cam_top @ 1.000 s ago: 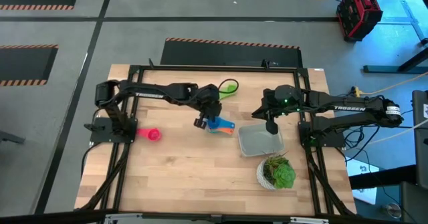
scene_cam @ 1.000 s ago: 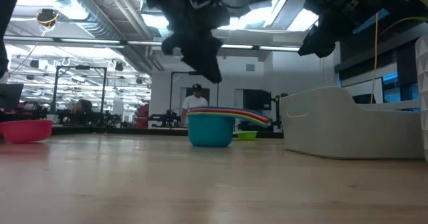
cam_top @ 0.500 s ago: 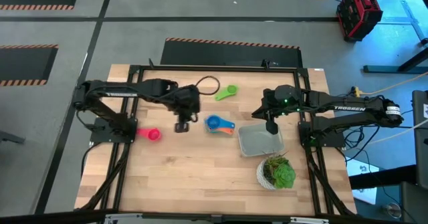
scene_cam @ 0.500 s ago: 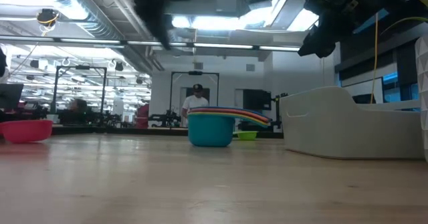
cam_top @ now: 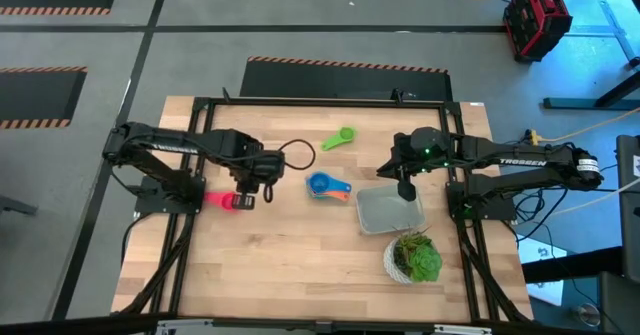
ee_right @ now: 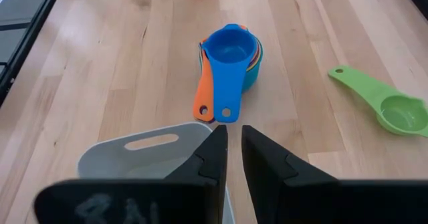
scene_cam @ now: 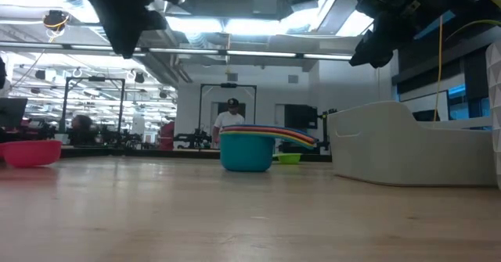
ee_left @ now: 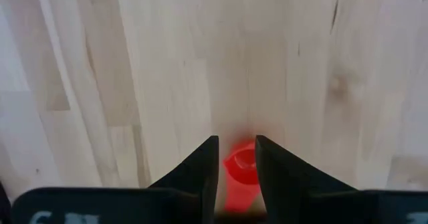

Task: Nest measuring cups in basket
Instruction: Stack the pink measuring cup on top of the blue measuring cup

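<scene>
High view: we see the left end effector (cam_top: 244, 201) high over the left part of the wooden worktop (cam_top: 300, 265), right above the pink cup (cam_top: 222, 201). Left wrist view shows its fingers (ee_left: 200, 167) spread w/ a gap, the pink cup (ee_left: 241, 174) seen betw. them; they don't touch it. In low view the left arm hangs at upper left, and the pink cup (scene_cam: 31, 152) sits on the worktop at far left.

Stack of nested cups (cam_top: 327, 186) sits near the worktop's middle, blue cup on top, orange handle fanned out beside the blue one. It's just beside the basket (cam_top: 392, 213) but outside it, not touching as far as we can tell. Right wrist view gives the same: stack (ee_right: 231, 57) on bare wood, past the basket's rim (ee_right: 144, 150). Low view shows the stack (scene_cam: 247, 150) w/ handles layered in several colours.

Green cup (cam_top: 338, 139) lies alone toward the worktop's far edge, well apart from the stack; handle points away from the bowl (ee_right: 400, 112).

Right end effector (cam_top: 405, 190) hovers over the basket's far edge, fingers (ee_right: 214, 160) nearly pressed together, only a thin slit betw. them, holding nothing.

Potted plant (cam_top: 415, 257) stands near the basket, toward the worktop's near edge. A person (scene_cam: 229, 117) stands in the room beyond.
</scene>
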`<state>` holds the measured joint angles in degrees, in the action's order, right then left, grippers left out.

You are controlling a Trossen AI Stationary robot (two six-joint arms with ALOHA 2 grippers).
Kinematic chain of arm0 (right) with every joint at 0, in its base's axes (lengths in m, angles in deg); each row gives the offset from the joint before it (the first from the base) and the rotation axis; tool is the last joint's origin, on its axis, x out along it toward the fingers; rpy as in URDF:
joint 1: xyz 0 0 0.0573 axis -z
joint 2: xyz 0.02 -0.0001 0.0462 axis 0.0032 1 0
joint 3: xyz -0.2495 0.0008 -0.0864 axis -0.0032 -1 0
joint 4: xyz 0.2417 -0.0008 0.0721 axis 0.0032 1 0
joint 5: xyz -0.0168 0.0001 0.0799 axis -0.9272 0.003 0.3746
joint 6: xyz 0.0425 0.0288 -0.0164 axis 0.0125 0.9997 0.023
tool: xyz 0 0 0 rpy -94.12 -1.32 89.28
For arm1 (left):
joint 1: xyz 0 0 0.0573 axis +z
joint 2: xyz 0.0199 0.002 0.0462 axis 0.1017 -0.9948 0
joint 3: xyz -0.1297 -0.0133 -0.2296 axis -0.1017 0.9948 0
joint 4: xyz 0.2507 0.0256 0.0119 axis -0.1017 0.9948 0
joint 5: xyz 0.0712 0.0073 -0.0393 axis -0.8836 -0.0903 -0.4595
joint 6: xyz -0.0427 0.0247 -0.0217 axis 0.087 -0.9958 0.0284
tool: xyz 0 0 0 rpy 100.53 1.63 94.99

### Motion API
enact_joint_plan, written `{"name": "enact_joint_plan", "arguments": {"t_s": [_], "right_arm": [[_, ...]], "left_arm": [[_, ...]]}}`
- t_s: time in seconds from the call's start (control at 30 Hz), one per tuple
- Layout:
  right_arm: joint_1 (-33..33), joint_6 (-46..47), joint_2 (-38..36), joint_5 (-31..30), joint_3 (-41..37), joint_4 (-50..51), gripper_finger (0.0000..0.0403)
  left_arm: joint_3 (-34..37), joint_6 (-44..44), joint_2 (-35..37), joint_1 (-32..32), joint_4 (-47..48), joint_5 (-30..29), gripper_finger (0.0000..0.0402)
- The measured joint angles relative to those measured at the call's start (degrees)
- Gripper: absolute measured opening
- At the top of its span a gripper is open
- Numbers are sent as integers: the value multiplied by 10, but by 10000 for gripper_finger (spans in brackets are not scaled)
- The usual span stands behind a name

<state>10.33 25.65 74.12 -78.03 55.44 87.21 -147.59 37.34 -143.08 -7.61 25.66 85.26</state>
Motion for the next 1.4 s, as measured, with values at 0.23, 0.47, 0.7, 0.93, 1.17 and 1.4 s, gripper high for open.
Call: {"name": "enact_joint_plan", "arguments": {"t_s": [0.23, 0.47, 0.7, 0.93, 1.17, 1.4], "right_arm": [[0, 0, 0, 0, 0, 0, 51], [0, 0, 0, 0, 0, 0, 51], [0, 0, 0, 0, 0, 0, 51], [0, 0, 0, 0, 0, 0, 51], [0, 0, 0, 0, 0, 0, 51], [0, 0, 0, 0, 0, 0, 51]], "left_arm": [[95, -4, -1, -13, 3, 7, 92], [184, -67, -1, -13, -28, -22, 92], [246, -107, -1, -13, -91, -24, 92], [288, -158, -1, -13, -150, -24, 92], [319, -180, -1, -13, -187, -24, 92], [347, -181, -1, -13, -231, -23, 92]]}}
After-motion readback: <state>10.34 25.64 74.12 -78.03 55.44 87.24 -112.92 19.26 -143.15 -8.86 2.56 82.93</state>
